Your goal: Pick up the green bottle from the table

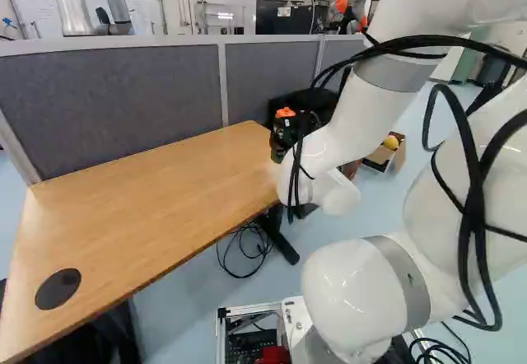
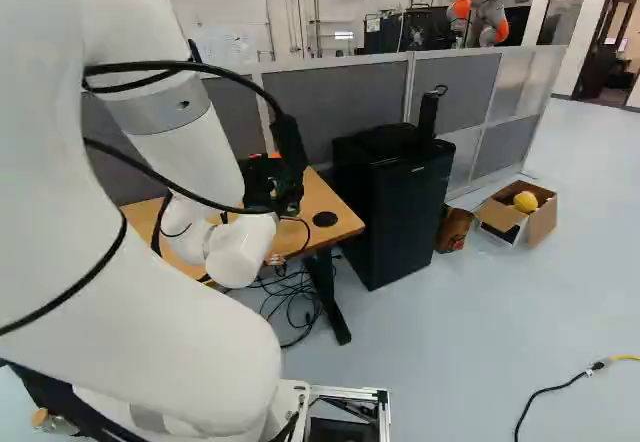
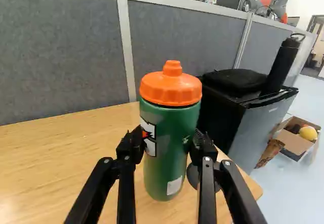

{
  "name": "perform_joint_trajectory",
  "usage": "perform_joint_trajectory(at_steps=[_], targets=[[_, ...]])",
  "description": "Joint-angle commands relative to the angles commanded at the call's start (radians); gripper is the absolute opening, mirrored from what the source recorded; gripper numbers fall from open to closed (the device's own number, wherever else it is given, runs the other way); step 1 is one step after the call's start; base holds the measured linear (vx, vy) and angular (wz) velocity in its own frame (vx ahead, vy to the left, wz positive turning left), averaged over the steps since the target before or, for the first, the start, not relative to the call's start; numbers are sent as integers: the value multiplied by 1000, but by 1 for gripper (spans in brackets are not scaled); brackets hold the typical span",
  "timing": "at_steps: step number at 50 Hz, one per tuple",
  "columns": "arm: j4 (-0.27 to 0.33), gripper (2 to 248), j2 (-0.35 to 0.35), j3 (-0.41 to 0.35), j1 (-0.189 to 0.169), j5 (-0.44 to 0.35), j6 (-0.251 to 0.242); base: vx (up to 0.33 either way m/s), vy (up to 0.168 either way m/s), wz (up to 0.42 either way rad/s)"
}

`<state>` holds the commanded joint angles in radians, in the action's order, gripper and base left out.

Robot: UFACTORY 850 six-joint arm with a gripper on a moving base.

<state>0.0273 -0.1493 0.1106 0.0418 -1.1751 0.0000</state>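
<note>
A long grey partition (image 3: 66,57) stands ahead of the hand (image 1: 286,136), running past it to both sides. The white arm (image 1: 354,117) reaches out from behind the hand and carries it to the far end of the wooden table (image 3: 66,158), whose top spreads below the hand and away to its left. Another robot (image 2: 487,10), white and orange, shows well beyond the partition, ahead and to the right.

A black cabinet (image 2: 390,202) stands ahead of the hand and to its right, past the table's end, with a black bag-like thing (image 3: 235,82) and a tall black flask (image 3: 282,64) on top. An open cardboard box (image 2: 543,219) with something yellow (image 2: 525,202) in it sits on the floor farther right.

In the wrist view the hand (image 3: 168,139) is partly open, its two fingers spread to the width of the green bottle (image 3: 169,165) and touching it from both sides at mid-body. The bottle is upright between them, its orange cap (image 3: 170,88) above the fingertips; whether its base touches the table cannot be made out. A round black disc (image 3: 193,175) in the tabletop shows just behind it.
</note>
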Motion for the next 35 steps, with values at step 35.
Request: perform_joint_trajectory(at_steps=[35], targets=[[-16, 112, -75, -13, -24, 174, 0, 0, 0, 0]])
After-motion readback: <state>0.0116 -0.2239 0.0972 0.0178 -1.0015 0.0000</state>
